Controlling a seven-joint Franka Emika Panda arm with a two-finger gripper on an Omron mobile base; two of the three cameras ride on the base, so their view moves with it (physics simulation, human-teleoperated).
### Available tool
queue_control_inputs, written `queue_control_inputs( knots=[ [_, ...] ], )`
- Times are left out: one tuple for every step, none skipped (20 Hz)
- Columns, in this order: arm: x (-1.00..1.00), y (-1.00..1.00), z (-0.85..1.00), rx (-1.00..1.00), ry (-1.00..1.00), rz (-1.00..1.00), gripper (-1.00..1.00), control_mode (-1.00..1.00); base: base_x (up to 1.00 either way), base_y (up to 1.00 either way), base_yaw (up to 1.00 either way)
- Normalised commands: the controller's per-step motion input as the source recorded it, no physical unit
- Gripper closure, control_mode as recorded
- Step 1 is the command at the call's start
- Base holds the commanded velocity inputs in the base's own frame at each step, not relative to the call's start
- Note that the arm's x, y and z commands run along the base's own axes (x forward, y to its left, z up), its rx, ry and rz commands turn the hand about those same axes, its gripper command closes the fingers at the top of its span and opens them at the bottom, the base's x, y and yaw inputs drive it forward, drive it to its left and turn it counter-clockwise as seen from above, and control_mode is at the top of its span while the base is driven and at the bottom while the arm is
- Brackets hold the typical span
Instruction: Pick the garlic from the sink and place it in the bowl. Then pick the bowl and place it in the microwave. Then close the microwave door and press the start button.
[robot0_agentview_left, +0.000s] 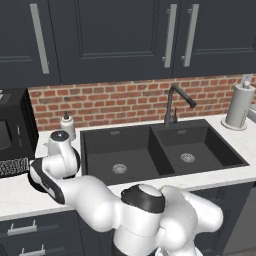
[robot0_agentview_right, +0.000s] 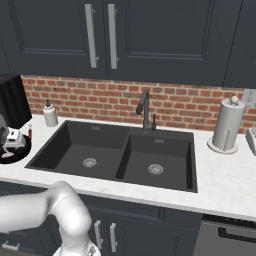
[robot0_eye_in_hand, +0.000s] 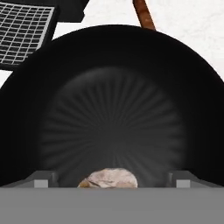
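On the white counter, the gripper (robot0_eye_in_hand: 112, 178) hangs spread above the bowl (robot0_eye_in_hand: 113, 87).

sink (robot0_agentview_right: 120, 155) set in white counter (robot0_agentview_right: 225, 182) | faucet (robot0_agentview_right: 144, 111) behind sink | soap bottle (robot0_agentview_right: 49, 114) at sink's back-left | paper towel roll (robot0_agentview_right: 226, 125) right of sink | bowl (robot0_agentview_right: 15, 150) left of sink, gripper (robot0_agentview_right: 11, 140) above

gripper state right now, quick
gripper: open, jaws wide apart over the bowl, with the garlic lying loose between them.
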Motion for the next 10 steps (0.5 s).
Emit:
queue_control_inputs(
  knots=[
    [0.00, -0.21, 0.14, 0.00, -0.05, 0.00, -1.00, -1.00, 0.00, 0.00, 0.00],
    [0.00, -0.28, 0.14, 0.00, -0.04, 0.00, -1.00, -1.00, 0.00, 0.00, 0.00],
    [0.00, -0.34, 0.15, 0.01, -0.05, 0.00, -1.00, -1.00, 0.00, 0.00, 0.00],
    [0.00, -0.36, 0.15, 0.02, -0.05, 0.00, -1.00, -1.00, 0.00, 0.00, 0.00],
    [0.00, -0.40, 0.18, 0.02, -0.05, 0.00, -1.00, -1.00, 0.00, 0.00, 0.00],
    [0.00, -0.41, 0.25, 0.03, -0.07, 0.00, -1.00, -1.00, 0.00, 0.00, 0.00],
    [0.00, -0.46, 0.35, 0.05, -0.09, 0.00, -1.00, -1.00, 0.00, 0.00, 0.00],
    [0.00, -0.46, 0.40, 0.06, -0.07, 0.00, -1.00, -1.00, 0.00, 0.00, 0.00],
    [0.00, -0.38, 0.36, 0.06, -0.05, 0.00, -1.00, -1.00, 0.00, 0.00, 0.00],
    [0.00, -0.38, 0.34, 0.05, -0.05, 0.00, -1.00, -1.00, 0.00, 0.00, 0.00]
  ],
)
